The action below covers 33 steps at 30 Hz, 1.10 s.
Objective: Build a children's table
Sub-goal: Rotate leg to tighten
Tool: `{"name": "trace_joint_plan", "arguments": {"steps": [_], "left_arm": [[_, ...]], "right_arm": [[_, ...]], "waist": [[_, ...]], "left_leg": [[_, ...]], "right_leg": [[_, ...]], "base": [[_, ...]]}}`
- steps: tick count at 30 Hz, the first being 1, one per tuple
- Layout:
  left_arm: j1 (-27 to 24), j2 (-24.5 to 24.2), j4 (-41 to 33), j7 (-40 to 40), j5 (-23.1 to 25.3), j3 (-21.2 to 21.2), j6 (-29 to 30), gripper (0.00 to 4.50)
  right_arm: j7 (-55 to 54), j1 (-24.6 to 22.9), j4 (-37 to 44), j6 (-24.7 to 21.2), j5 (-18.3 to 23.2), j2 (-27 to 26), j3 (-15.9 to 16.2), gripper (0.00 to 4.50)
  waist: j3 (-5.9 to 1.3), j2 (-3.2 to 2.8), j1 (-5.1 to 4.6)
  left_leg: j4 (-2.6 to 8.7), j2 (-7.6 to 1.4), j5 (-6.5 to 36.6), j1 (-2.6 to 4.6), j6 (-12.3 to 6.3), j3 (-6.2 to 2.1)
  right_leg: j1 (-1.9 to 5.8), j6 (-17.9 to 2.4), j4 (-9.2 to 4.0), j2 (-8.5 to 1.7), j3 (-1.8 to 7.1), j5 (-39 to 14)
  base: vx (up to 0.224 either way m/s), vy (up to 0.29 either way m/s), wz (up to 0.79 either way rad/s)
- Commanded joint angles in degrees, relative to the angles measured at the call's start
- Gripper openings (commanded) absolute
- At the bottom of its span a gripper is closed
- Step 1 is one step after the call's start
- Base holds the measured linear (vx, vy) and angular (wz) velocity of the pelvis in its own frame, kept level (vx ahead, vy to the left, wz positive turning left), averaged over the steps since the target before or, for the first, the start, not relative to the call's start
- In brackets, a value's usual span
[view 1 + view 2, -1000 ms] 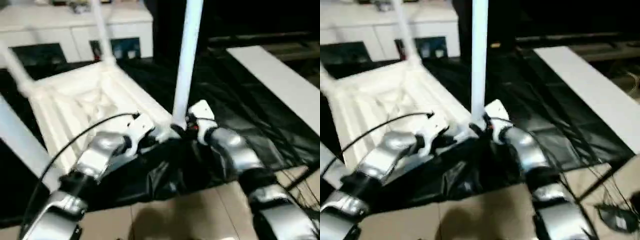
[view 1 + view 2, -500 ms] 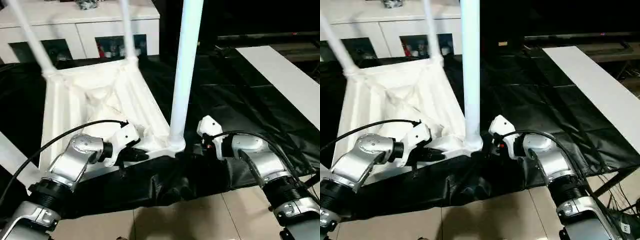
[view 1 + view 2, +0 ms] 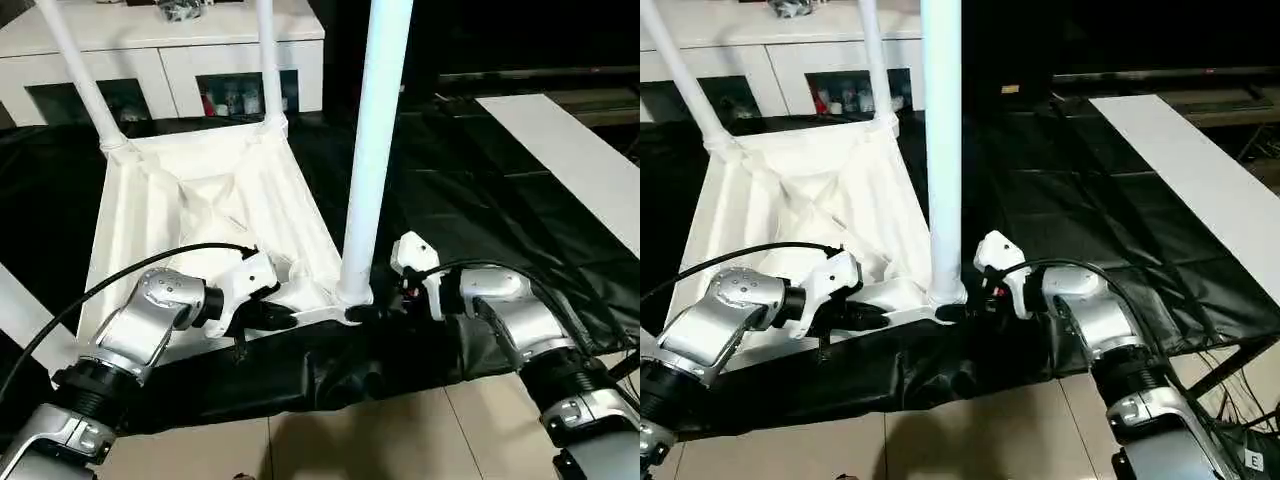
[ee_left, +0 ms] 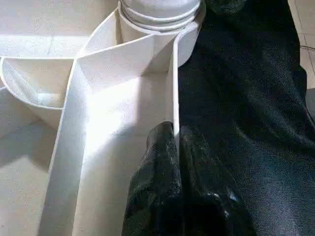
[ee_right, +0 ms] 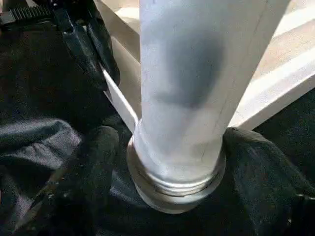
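The children's table top (image 3: 200, 200) lies upside down on a black sheet, ribbed underside up. Two far legs (image 3: 75, 70) (image 3: 268, 60) and the near right leg (image 3: 375, 150) stand upright in corner sockets. My left gripper (image 3: 285, 320) is shut on the thin near rim wall (image 4: 173, 88), one finger on each side, a little left of the near right socket. My right gripper (image 3: 965, 305) is open, its fingers (image 5: 93, 167) standing on either side of that leg's threaded base (image 5: 177, 182), very close to it.
Behind the table top is a white cabinet (image 3: 160, 50) with glass doors. A long white board (image 3: 570, 160) lies on the sheet at the right. Another white tube (image 3: 15, 310) crosses the left edge. Tiled floor (image 3: 400, 430) shows beyond the sheet's crumpled near edge.
The head camera has shifted and steadied. My right gripper has edged a little closer to the leg's base. The left gripper keeps its hold on the rim.
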State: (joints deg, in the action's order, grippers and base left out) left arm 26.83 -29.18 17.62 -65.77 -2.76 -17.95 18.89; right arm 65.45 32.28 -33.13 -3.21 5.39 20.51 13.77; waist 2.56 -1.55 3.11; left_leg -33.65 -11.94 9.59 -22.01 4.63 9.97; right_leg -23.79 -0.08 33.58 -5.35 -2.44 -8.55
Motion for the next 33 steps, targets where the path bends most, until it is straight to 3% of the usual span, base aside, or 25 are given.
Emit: {"name": "trace_joint_plan", "arguments": {"steps": [1,2,3,9,15,18,20,21,22,23,24,26,27,30,33], "left_arm": [[-0.8,0.2,-0.8,-1.1,-0.3,-1.6,0.3,0.0],[-0.9,0.2,-0.9,-1.1,-0.3,-1.6,0.3,0.0],[-1.0,0.2,-1.0,-1.0,-0.2,-1.6,0.4,0.0],[-1.3,0.4,-1.2,-0.6,0.1,-1.5,0.4,0.0],[-0.9,1.4,-0.2,1.7,0.9,-1.2,0.6,0.0],[0.5,4.1,2.5,7.7,2.5,-0.2,1.4,0.0],[4.3,9.9,8.8,20.2,4.4,2.7,3.6,0.0],[5.4,11.6,10.5,23.6,4.6,3.6,4.5,0.0],[6.2,12.7,11.6,25.9,4.8,4.2,5.2,0.0],[6.7,13.5,12.3,27.2,4.8,4.4,5.4,0.0],[7.4,14.5,13.1,28.6,4.8,4.7,5.5,0.0],[8.1,15.5,13.7,29.8,4.9,4.8,5.3,0.0],[8.6,16.4,14.1,30.1,4.8,4.5,5.1,0.0],[8.9,17.2,14.2,28.7,5.1,3.6,4.0,0.0],[8.6,16.8,14.3,26.1,5.8,2.6,2.7,0.0]], "right_arm": [[0.7,1.1,-0.8,0.6,0.0,-0.4,0.3,3.28],[0.7,1.1,-1.1,0.6,-0.1,-0.5,0.3,3.2],[0.6,1.1,-1.3,0.8,-0.2,-0.6,0.4,2.96],[-1.9,0.6,-2.5,0.8,-1.4,-1.9,0.7,2.58],[-6.7,-1.2,-0.9,-0.3,-1.6,-3.9,-0.1,2.47],[-13.9,-1.9,-0.1,-2.5,-1.5,-6.5,-2.2,2.24],[-25.4,-2.0,-0.4,-5.9,-1.7,-10.8,-5.6,2.22],[-28.8,-1.8,-0.8,-6.9,-1.6,-12.0,-6.8,2.19],[-31.3,-1.7,-1.0,-7.6,-1.5,-13.0,-7.6,2.14],[-33.1,-1.5,-1.3,-8.4,-1.1,-13.8,-8.5,2.14],[-35.1,-1.3,-1.4,-9.3,-0.6,-14.8,-9.3,2.08],[-36.7,-1.2,-1.5,-10.0,0.0,-15.9,-10.1,2.04],[-38.0,-1.1,-1.5,-9.9,-0.4,-16.6,-10.0,2.02],[-37.9,-1.5,-0.5,-9.2,-2.1,-17.2,-8.3,1.99],[-37.0,-2.8,2.2,-9.5,-2.6,-17.1,-7.6,1.99]], "waist": [[-3.83,0.36,-0.08],[-3.83,0.57,-0.13],[-3.77,0.52,-0.08],[-3.76,0.54,-0.14],[-3.4,0.68,-0.37],[-3.15,0.69,-0.75],[-3.05,0.76,-1.14],[-2.86,0.47,-1.26],[-3.08,0.52,-1.07],[-3.12,0.89,-1.13],[-3.08,0.3,-1.19],[-3.22,0.37,-1.5],[-3.35,-0.03,-1.4],[-3.14,0.18,-1.51],[-3.22,-0.03,-1.4]], "left_leg": [[4.06,-0.61,14.2,1.05,-2.65,0.44],[4.04,-0.59,14.2,1.01,-2.67,0.45],[4.05,-0.58,14.5,1.03,-2.67,0.47],[4.1,-0.57,14.6,1.0,-2.39,0.43],[4.4,-0.51,19.5,1.2,-0.75,0.21],[4.56,-0.33,21.9,1.37,0.37,0.05],[4.52,-0.08,22.7,1.34,0.73,0.06],[4.32,0.1,24.0,1.86,1.42,0.15],[4.18,0.11,24.5,2.27,1.7,-0.06],[4.2,0.3,24.3,1.79,1.36,-0.22],[4.44,0.31,24.4,1.34,1.18,-0.49],[4.46,0.31,25.2,1.4,0.86,-0.6],[4.67,0.24,25.0,1.39,0.74,-0.71],[4.73,0.25,26.4,1.5,0.61,-0.63],[4.89,0.16,27.0,1.59,0.5,-0.71]], "right_leg": [[2.76,-13.0,-2.87,-1.51,1.07,-12.9],[2.78,-13.0,-2.89,-1.49,1.06,-13.0],[2.72,-12.9,-2.96,-1.51,1.08,-13.6],[2.64,-12.2,-3.03,-1.52,1.09,-14.7],[2.19,-9.9,-3.66,-1.53,1.19,-21.9],[1.9,-8.6,-4.09,-1.45,1.14,-25.5],[1.73,-7.3,-4.55,-1.3,1.08,-28.1],[1.11,-6.6,-5.12,-1.2,1.02,-31.0],[1.0,-6.0,-5.3,-1.4,0.86,-32.4],[1.38,-5.0,-5.47,-1.5,0.58,-34.2],[1.62,-4.0,-5.62,-1.65,0.35,-35.2],[1.56,-3.4,-6.11,-1.55,0.03,-35.2],[1.75,-3.7,-6.09,-1.56,-0.11,-33.4],[1.42,-4.1,-6.33,-1.37,-0.19,-32.9],[1.48,-4.3,-6.38,-1.45,-0.1,-32.0]], "base": [[0.0,0.0,0.0],[0.0,0.0,0.0],[0.0,0.0,0.0],[0.0,0.0,0.0],[0.0,0.0,0.0],[0.0,0.0,0.0],[0.0,0.0,0.0],[-0.059,-0.002,0.04],[-0.06,0.0,0.02],[-0.06,0.0,0.02],[0.0,0.0,0.0],[0.0,0.0,0.0],[0.0,0.0,0.0],[0.0,0.0,0.0],[0.0,0.0,0.0]]}}
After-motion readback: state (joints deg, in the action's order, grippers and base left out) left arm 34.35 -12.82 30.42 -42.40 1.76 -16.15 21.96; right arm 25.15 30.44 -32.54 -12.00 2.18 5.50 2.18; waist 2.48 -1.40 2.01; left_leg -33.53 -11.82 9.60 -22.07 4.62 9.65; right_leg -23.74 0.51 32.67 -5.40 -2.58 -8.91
